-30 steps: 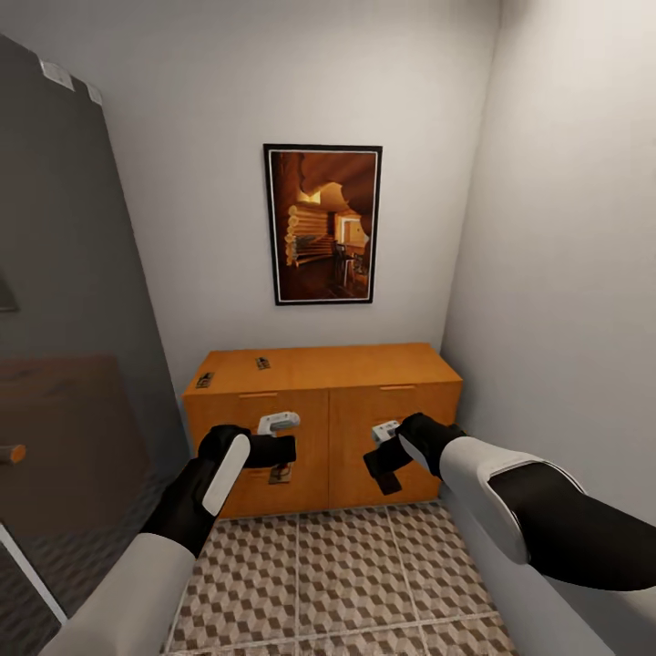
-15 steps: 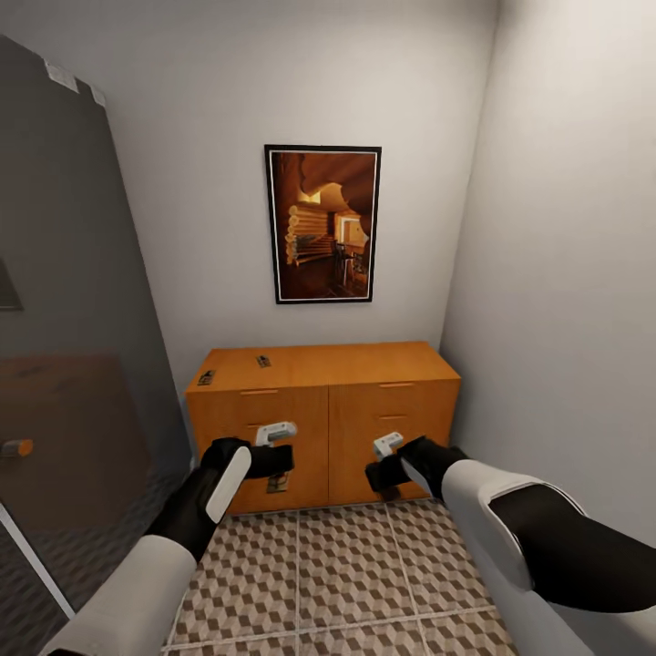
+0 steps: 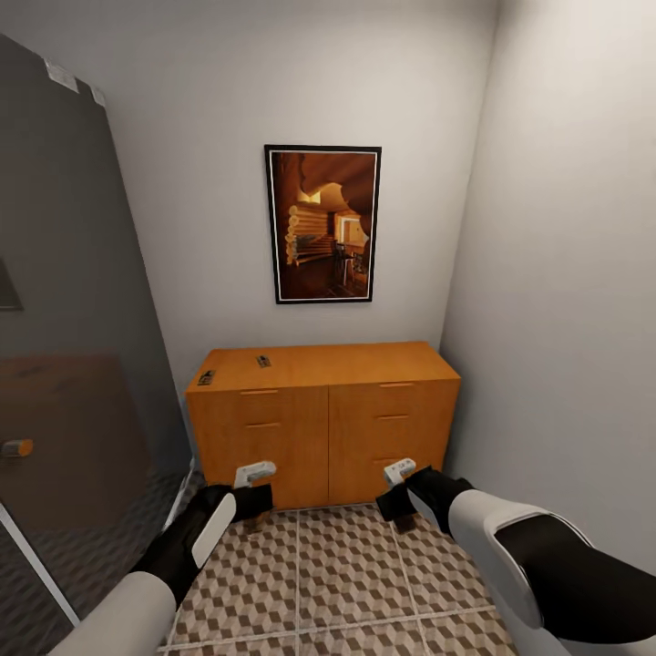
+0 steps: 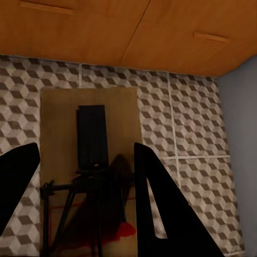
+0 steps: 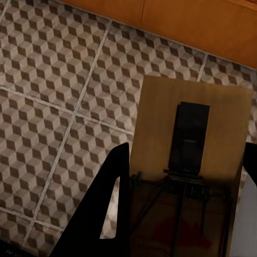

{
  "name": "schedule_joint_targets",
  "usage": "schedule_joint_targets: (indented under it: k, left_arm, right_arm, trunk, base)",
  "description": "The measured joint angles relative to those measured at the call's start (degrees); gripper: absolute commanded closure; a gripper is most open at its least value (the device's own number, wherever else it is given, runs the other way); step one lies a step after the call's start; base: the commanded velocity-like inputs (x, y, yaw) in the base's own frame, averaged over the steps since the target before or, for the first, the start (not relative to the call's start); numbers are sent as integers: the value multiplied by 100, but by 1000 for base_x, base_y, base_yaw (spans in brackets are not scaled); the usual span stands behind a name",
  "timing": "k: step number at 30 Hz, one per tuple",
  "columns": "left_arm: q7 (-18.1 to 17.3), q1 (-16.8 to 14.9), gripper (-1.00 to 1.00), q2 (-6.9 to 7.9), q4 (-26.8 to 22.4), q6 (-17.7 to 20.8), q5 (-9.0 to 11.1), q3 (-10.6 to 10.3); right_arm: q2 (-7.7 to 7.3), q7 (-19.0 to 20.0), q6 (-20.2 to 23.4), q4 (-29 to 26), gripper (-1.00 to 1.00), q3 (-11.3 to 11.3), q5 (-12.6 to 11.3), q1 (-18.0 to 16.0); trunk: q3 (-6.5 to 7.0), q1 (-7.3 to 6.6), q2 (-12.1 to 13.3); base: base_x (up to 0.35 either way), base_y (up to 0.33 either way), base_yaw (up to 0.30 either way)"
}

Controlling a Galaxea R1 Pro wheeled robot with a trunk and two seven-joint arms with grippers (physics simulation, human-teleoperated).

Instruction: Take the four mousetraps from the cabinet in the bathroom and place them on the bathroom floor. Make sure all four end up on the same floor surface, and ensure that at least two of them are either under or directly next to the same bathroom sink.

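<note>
Two mousetraps lie on top of the cabinet (image 3: 323, 401), toward its left end: one mousetrap (image 3: 206, 377) at the near left corner, another mousetrap (image 3: 263, 362) a little farther back. Both arms hang low over the bathroom floor (image 3: 346, 574) in front of the cabinet doors. The left end effector (image 4: 88, 176) grips a third mousetrap (image 4: 88, 134) between its fingers. The right end effector (image 5: 184, 176) likewise clamps a fourth mousetrap (image 5: 193, 128). A framed picture (image 3: 322, 223) hangs on the far wall.

Two mousetraps (image 3: 263, 362) lie on the cabinet (image 3: 328, 364) top — left end.
</note>
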Motion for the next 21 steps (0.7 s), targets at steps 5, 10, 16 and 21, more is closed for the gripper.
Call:
schedule_joint_targets:
  k: [5, 10, 16, 21]
  left_arm:
    - [-4, 26, 100, 2, 272, -262, 22, 2]
    - [2, 30, 100, -17, 362, -315, 17, 2]
    - [-7, 31, 100, 32, 903, -604, 1, 9]
    - [-75, 31, 100, 7, 1581, -1375, 18, 17]
  right_arm:
    - [-2, -3, -9, -6, 100, 0, 11, 9]
    - [0, 2, -386, -8, 100, 4, 3, 11]
    - [-2, 4, -585, -8, 100, 8, -1, 11]
    - [-7, 4, -610, 0, 100, 8, -1, 22]
  trunk:
    - [0, 0, 0]
    - [0, 0, 0]
    - [0, 0, 0]
    - [0, 0, 0]
  base:
    - [0, 0, 0]
    - [0, 0, 0]
    - [0, 0, 0]
    - [0, 0, 0]
